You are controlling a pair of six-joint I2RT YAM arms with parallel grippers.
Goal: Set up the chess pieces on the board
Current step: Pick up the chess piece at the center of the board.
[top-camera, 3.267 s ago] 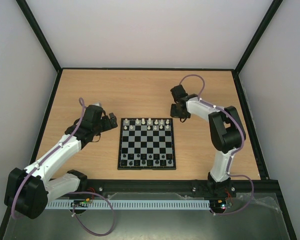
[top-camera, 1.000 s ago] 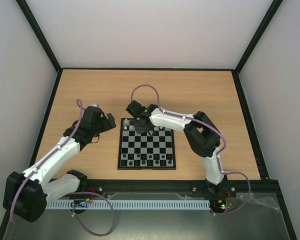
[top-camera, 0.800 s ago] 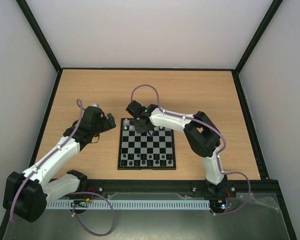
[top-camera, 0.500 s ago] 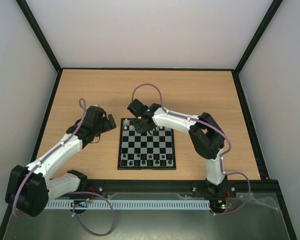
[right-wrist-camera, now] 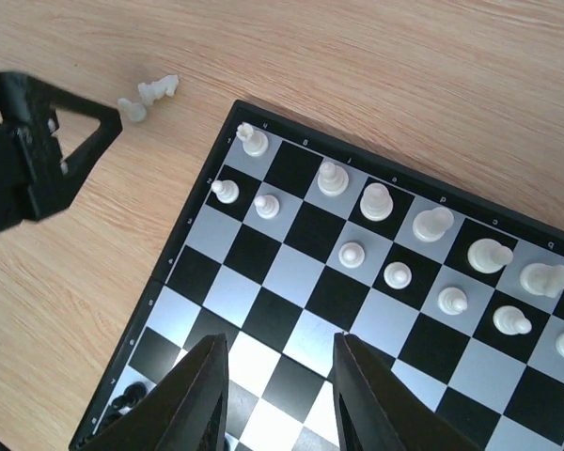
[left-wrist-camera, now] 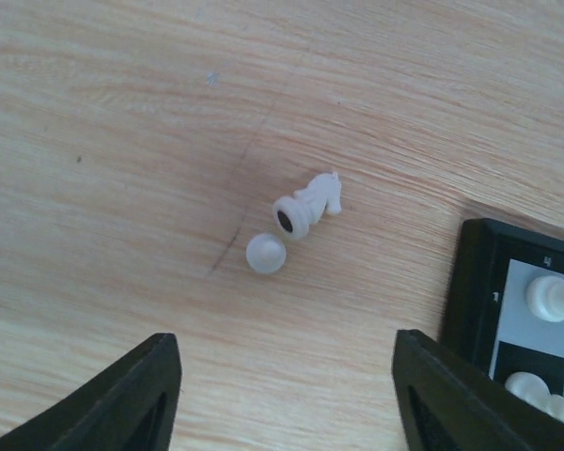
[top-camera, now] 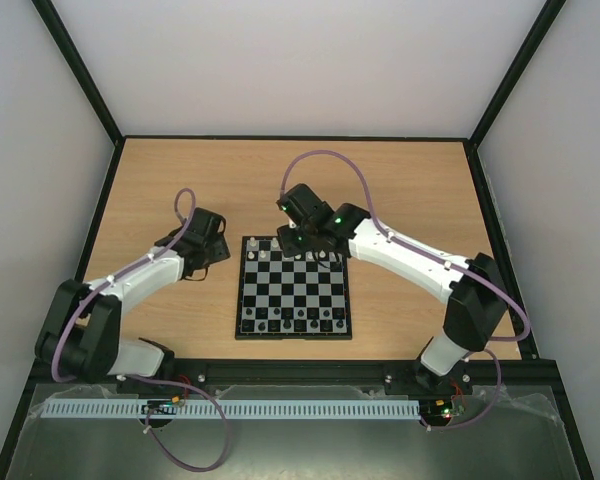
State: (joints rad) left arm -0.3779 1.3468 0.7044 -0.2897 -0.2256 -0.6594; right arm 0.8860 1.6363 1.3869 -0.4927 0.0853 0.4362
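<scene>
Two of the white men lie off the board (left-wrist-camera: 472, 282), on the table (left-wrist-camera: 113, 132) by its far-left corner. One is a knight (left-wrist-camera: 308, 205) tipped on its side. The other is a pawn (left-wrist-camera: 265, 254) just beside the knight's base, so close I cannot tell whether they touch. The left gripper (left-wrist-camera: 282, 340) is much the nearer, hanging over them with jaws spread wide and nothing between. From its wrist camera both lie straight ahead of the fingertips, roughly centred in the gap, with the board off to the right. The knight's long axis runs on a slant across that gap, base toward the pawn and head pointing up and right in that view. I reckon closing on it means either turning the wrist or taking the pawn first. The pawn shows only a round top and is probably standing. The right gripper (right-wrist-camera: 280, 338) hovers above the board's left half holding nothing, jaws a little apart with bare squares showing between them. Its camera gives what the left one cannot: the white rows almost full. There is one gap in the back row next to the corner rook (right-wrist-camera: 254, 141) and one in the pawn row, third along, and these look like the homes for the two strays. It also catches a finger of the left gripper beside the pair. From overhead both arms are plain, but the two strays are hidden under the left gripper.
</scene>
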